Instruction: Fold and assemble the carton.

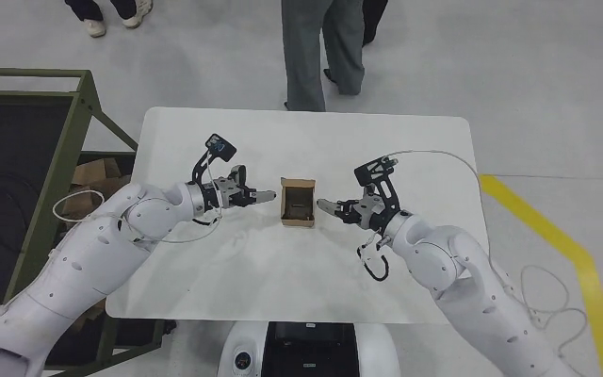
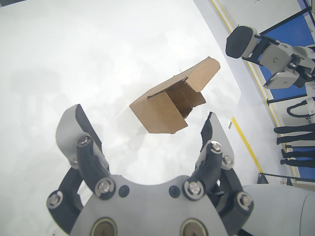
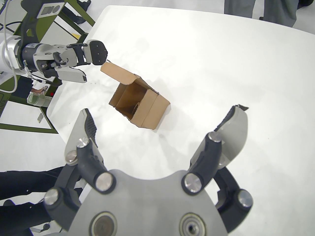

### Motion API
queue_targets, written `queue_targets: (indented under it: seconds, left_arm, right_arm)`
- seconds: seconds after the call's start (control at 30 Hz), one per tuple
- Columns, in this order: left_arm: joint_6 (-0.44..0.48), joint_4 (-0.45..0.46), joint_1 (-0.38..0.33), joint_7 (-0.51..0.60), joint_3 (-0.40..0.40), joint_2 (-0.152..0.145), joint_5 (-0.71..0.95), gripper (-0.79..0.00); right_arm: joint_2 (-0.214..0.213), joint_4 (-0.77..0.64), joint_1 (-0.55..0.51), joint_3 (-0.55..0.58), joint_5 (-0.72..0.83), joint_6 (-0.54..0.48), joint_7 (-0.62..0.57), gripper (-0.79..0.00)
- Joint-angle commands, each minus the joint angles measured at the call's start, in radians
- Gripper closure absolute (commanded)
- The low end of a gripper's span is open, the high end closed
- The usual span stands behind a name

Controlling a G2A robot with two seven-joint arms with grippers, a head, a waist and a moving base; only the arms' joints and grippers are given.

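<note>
A half-folded carton (image 1: 298,202) is sitting, flaps open, at the middle of the surface (image 1: 415,141), the left hand (image 1: 268,196) hovering released at its 9 o'clock and the right hand (image 1: 326,204) released at 3 o'clock. Light, crushable cardboard is probably calling for gentle pinches on its walls.

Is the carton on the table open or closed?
Open: the carton shows its hollow inside, and one flap sticks out, not folded in.

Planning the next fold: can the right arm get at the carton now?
Likely yes: the open right gripper faces the carton with nothing between them; the left gripper is on its far side.
</note>
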State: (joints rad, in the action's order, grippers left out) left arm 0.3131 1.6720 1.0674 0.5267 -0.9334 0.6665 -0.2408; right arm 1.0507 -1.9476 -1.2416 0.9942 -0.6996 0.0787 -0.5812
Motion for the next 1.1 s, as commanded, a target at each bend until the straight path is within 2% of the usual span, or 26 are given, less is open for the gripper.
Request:
queue_targets:
  seconds: [0.0, 0.13, 0.3, 0.53, 1.07]
  left_arm:
    - [0.000, 0.000, 0.000, 0.000, 0.000, 0.000, 0.000, -0.785]
    - [0.000, 0.002, 0.003, -0.001, 0.002, 0.001, -0.010, -0.785]
    - [0.031, -0.027, 0.020, -0.029, 0.012, 0.011, -0.061, -0.785]
    - [0.038, -0.085, 0.018, -0.100, 0.031, 0.037, -0.089, -0.785]
    - [0.015, -0.152, -0.048, -0.084, 0.102, 0.106, -0.135, -0.785]
  right_arm:
    - [0.000, 0.000, 0.000, 0.000, 0.000, 0.000, 0.000, -0.785]
    - [0.001, 0.011, -0.001, -0.012, -0.049, 0.006, 0.000, -0.785]
    - [0.014, 0.012, 0.020, -0.067, -0.223, 0.126, -0.014, -0.785]
    - [0.037, 0.081, 0.053, -0.103, -0.259, 0.174, -0.001, -0.785]
    - [0.090, 0.197, 0.145, -0.175, -0.262, 0.170, -0.064, -0.785]
